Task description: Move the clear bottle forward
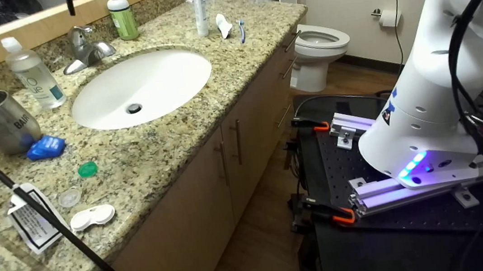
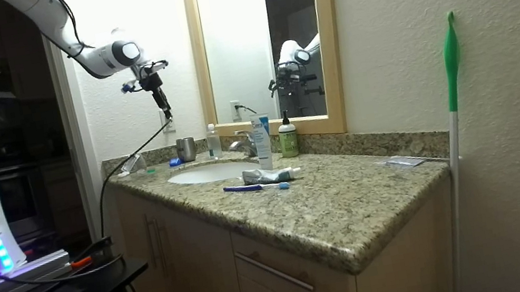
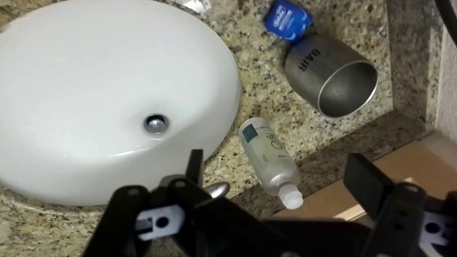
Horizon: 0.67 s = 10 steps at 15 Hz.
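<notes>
Nearest in the wrist view is the black robot gripper (image 3: 274, 159), its two flat fingers (image 3: 194, 167) spread wide apart and holding nothing. They are likely spread so they can fit around the tall clear plastic bottle with a white cap and pale label (image 3: 270, 157), which shows lower down in the gap, not touched. The bottle stands upright on the speckled stone counter (image 3: 266, 96), cap up, so coming down over it seems the next job. Which way forward is, I can't tell. In the wrist view, the shiny silver faucet (image 3: 218, 189) pokes out just left of the bottle, partly hidden by a finger, and the gripper could bump it. On the left is the big white oval sink (image 3: 89, 89); a bottle pushed that way might tip in. On the right, near but apart from the bottle, is the grey metal cup with black letters (image 3: 317, 73), and the small blue box (image 3: 287, 19) seems to touch it. On the wall side, the stone ledge (image 3: 332, 160) and the light wooden mirror frame (image 3: 405, 155) leave little room. In both exterior views a long black cord (image 1: 53, 219) runs past the counter's left end, and the arm could snag it. Farther from the gripper, right of the faucet in an exterior view, stand the white and blue tube (image 2: 263, 142) and the green soap bottle with a black pump (image 2: 288, 140), out of the way.
</notes>
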Available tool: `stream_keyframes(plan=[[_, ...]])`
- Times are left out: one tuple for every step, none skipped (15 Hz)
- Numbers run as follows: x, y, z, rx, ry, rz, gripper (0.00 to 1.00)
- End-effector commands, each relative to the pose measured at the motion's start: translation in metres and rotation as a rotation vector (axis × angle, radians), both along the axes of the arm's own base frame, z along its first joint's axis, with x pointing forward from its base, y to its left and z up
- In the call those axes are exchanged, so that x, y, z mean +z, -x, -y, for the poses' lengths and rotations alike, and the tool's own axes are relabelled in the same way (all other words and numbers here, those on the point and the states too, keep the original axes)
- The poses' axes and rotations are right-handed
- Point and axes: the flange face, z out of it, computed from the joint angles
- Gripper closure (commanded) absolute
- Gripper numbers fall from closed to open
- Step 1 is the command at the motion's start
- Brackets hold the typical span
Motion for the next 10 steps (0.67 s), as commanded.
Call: stream_keyframes(plan=[[0.004,-0.003,0.002,-0.013,-0.009,0.004,0.0],[-0.004,-0.007,0.003,-0.012,0.046,-0.029,0.0],[-0.008,-0.023,0.008,-0.095,0.044,0.004,0.0],[-0.003,-0.039,0.025,-0.172,-0.009,0.023,0.0],[0.003,-0.055,0.03,-0.22,-0.05,0.028,0.0],[0.011,-0.066,0.036,-0.267,-0.09,0.042,0.0],[0.021,-0.076,0.04,-0.311,-0.118,0.064,0.0],[0.031,-0.088,0.042,-0.357,-0.153,0.083,0.0],[0.038,-0.099,0.044,-0.405,-0.182,0.097,0.0],[0.041,-0.109,0.044,-0.464,-0.193,0.088,0.0]])
